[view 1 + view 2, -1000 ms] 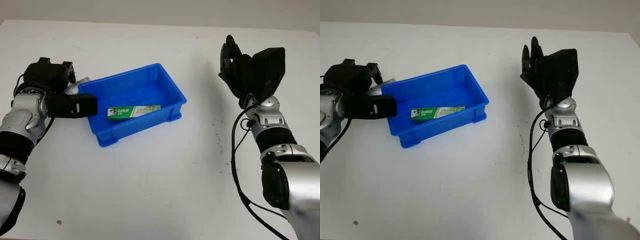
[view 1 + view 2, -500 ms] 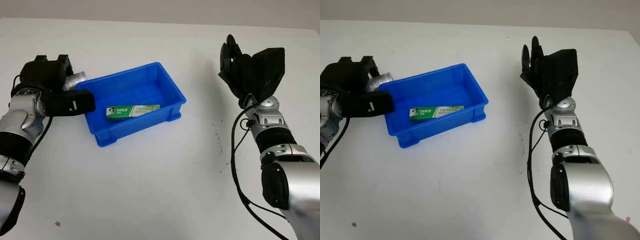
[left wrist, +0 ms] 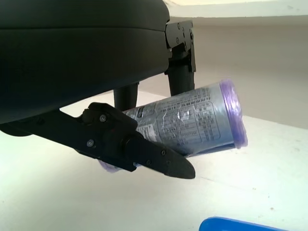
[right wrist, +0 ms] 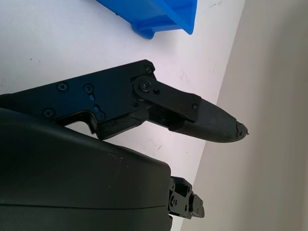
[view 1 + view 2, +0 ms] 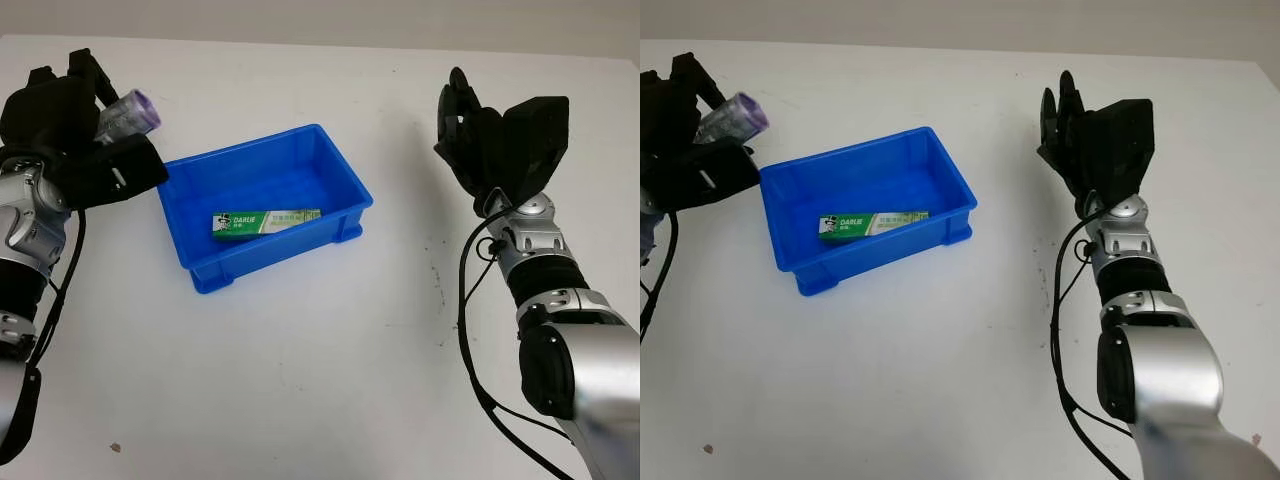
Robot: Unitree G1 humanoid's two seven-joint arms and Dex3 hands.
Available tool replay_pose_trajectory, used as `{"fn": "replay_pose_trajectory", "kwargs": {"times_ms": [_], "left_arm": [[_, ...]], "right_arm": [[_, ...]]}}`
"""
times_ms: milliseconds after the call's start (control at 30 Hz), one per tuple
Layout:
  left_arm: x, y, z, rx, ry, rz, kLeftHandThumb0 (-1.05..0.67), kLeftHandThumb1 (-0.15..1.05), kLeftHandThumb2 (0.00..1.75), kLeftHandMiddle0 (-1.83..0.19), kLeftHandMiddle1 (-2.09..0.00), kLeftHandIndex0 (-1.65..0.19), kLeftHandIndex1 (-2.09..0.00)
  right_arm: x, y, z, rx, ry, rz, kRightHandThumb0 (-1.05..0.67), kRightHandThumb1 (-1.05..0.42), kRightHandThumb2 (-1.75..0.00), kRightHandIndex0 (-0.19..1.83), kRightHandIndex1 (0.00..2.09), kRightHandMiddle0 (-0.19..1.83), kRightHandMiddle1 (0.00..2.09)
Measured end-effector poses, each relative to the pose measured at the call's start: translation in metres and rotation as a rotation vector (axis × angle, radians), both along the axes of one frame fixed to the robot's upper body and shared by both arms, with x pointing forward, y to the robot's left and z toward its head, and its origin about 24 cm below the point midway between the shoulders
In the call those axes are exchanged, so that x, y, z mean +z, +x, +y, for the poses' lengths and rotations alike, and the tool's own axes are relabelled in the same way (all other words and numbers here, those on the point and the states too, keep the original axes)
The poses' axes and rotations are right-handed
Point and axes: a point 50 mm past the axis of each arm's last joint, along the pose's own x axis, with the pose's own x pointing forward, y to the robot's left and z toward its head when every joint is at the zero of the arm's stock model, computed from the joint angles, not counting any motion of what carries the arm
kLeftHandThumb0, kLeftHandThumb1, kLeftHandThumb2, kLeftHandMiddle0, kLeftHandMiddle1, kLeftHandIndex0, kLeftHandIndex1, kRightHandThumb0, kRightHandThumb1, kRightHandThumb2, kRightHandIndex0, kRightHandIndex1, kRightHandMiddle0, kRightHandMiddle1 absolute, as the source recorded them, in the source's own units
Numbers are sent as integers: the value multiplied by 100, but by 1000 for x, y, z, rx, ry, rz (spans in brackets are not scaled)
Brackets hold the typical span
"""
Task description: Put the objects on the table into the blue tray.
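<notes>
My left hand (image 5: 85,135) is raised above the table to the left of the blue tray (image 5: 338,178), shut on a silvery roll with purple ends (image 5: 127,111). Close up in the left wrist view, the same roll (image 3: 192,120) sits clamped between the black fingers (image 3: 139,149). A green and white toothpaste box (image 5: 265,220) lies inside the tray. My right hand (image 5: 470,130) is held level and open over the right part of the table, away from the tray.
The white table (image 5: 330,340) stretches around the tray. A black cable (image 5: 470,330) hangs along my right forearm. A corner of the blue tray (image 4: 163,17) appears in the right wrist view.
My left hand has lifted the purple-ended roll off the table beside the tray and carried it up and to the left. The right hand has stayed still.
</notes>
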Motion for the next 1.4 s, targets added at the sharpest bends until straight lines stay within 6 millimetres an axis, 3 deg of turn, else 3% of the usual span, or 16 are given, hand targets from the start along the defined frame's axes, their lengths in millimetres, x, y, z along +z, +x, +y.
{"fn": "replay_pose_trajectory", "kwargs": {"times_ms": [133, 300, 500, 633, 700, 800, 1100, 1200, 1300, 1367, 1400], "left_arm": [[24, -12, -6, -48, -68, -160, 0, 105, 20, -14, -209, 7, -209], [50, -34, -19, -200, -193, -296, -5, 105, 20, -33, -209, 2, -209], [65, -47, -53, -481, -373, -227, -5, 105, 18, -54, -209, -10, -209], [58, -44, -64, -581, -448, -98, -6, 105, 18, -61, -209, -14, -209], [54, -42, -70, -613, -462, -26, -15, 105, 17, -62, -209, -16, -209], [46, -36, -84, -658, -452, 88, -11, 105, 18, -62, -209, -20, -209], [0, -10, -108, -600, -393, 367, -5, 105, 21, -47, -209, -15, -209], [-4, -1, -109, -567, -338, 381, -6, 105, 20, -55, -209, -20, -209], [0, 4, -111, -515, -312, 397, -18, 104, 9, -23, -209, 1, -209], [1, 5, -113, -503, -266, 427, -38, 102, 6, 6, -199, 15, -173], [1, 5, -114, -510, -243, 447, -44, 102, 6, 9, -174, 17, -148]], "right_arm": [[0, 0, 1, 4, -1, 0, -73, -105, -80, -19, 0, -19, 0], [-1, 0, 1, 3, -1, 1, -72, -105, -80, -19, 0, -19, 0], [-1, 0, 1, 4, -12, 3, -72, -105, -80, -19, 0, -19, 0], [-1, 0, 1, 5, -11, 3, -71, -105, -79, -19, 0, -19, 0], [-1, 0, 1, 1, -9, 2, -74, -105, -78, -19, 0, -19, 0], [-1, 0, 1, -3, -8, 2, -74, -105, -78, -19, 0, -19, 0], [-4, -1, 1, -3, -7, 8, -71, -105, -80, -19, 0, -19, 0], [-5, -1, 1, -2, -8, 13, -72, -105, -82, -19, 0, -19, 0], [-5, -1, 1, 2, -10, 12, -72, -105, -83, -19, 0, -19, 0], [-4, -1, 1, 6, -12, 8, -71, -105, -83, -19, 0, -19, 0], [-3, -1, 1, 6, -11, 10, -71, -105, -83, -19, 0, -19, 0]]}}
